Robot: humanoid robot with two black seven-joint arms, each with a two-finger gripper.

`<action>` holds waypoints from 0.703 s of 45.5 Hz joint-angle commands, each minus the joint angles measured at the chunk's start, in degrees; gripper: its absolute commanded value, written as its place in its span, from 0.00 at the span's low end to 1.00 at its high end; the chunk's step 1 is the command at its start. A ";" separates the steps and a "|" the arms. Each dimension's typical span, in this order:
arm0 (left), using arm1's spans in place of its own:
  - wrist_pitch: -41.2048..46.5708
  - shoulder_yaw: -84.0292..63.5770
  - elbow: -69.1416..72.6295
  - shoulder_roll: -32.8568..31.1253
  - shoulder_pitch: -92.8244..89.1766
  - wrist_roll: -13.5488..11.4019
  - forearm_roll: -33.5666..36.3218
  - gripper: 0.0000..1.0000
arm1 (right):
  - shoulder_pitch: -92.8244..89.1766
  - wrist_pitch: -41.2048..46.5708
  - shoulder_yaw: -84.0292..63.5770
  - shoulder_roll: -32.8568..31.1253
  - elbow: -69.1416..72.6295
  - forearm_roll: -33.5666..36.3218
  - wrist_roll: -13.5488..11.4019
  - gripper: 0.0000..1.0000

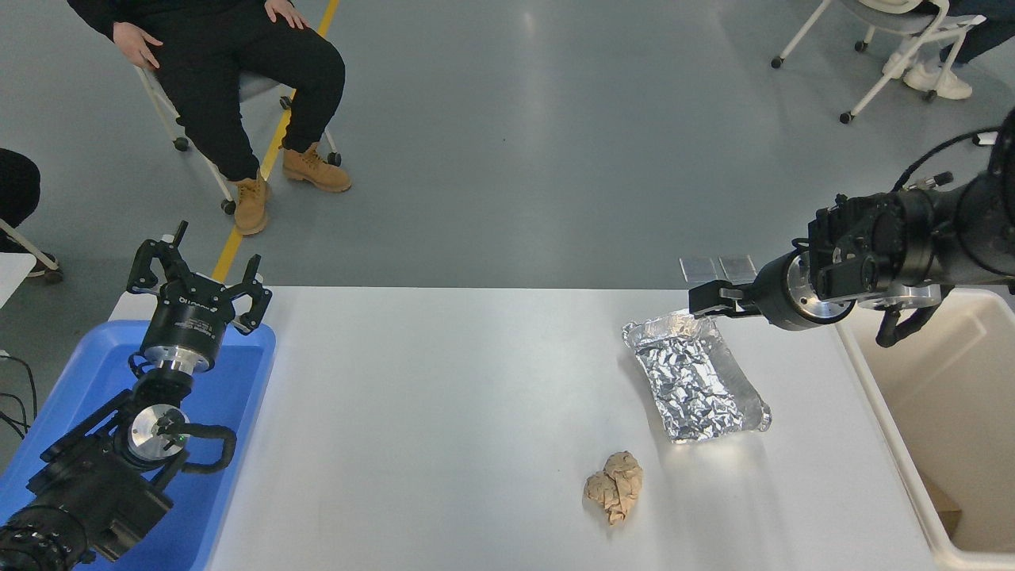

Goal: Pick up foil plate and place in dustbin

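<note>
While plate (698, 377) lies flat on tabletop (444, 412) | thin foil, likely light, crushable | take far rim | right gripper (708, 297) fingers apart there | left gripper (198, 274) parked, fingers apart

A small crumpled brown paper ball (614, 496) lies on the white rectangular table (444, 396) towards its near edge, and a blue plastic tray (230, 388) sits at the table's left end, overhanging the corner. Beyond the table, on the grey floor crossed by a yellow painted line (238, 230), a person in black clothes and tan boots (230, 87) sits on a wheeled chair at the upper left, 1 hand (133, 41) resting on each thigh. At the upper right stands a white-framed wheeled chair (888, 55), with a white shoe (936, 79) just beside it.
</note>
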 commanded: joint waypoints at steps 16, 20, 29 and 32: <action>-0.01 0.00 0.00 0.00 0.00 0.00 0.01 0.99 | -22.58 -19.26 0.71 0.08 -15.43 -0.09 0.16 0.99; -0.01 0.00 0.00 0.00 0.00 0.00 0.01 0.99 | -25.39 -20.05 0.80 0.08 -18.33 -0.01 0.16 0.99; -0.09 0.00 0.00 0.00 0.00 0.00 0.01 0.99 | -31.37 -23.83 1.06 0.08 -23.00 0.17 0.16 0.99; -0.01 0.00 0.00 0.00 0.00 0.00 0.01 0.99 | -32.69 -25.32 1.41 0.08 -23.35 -0.09 0.16 0.98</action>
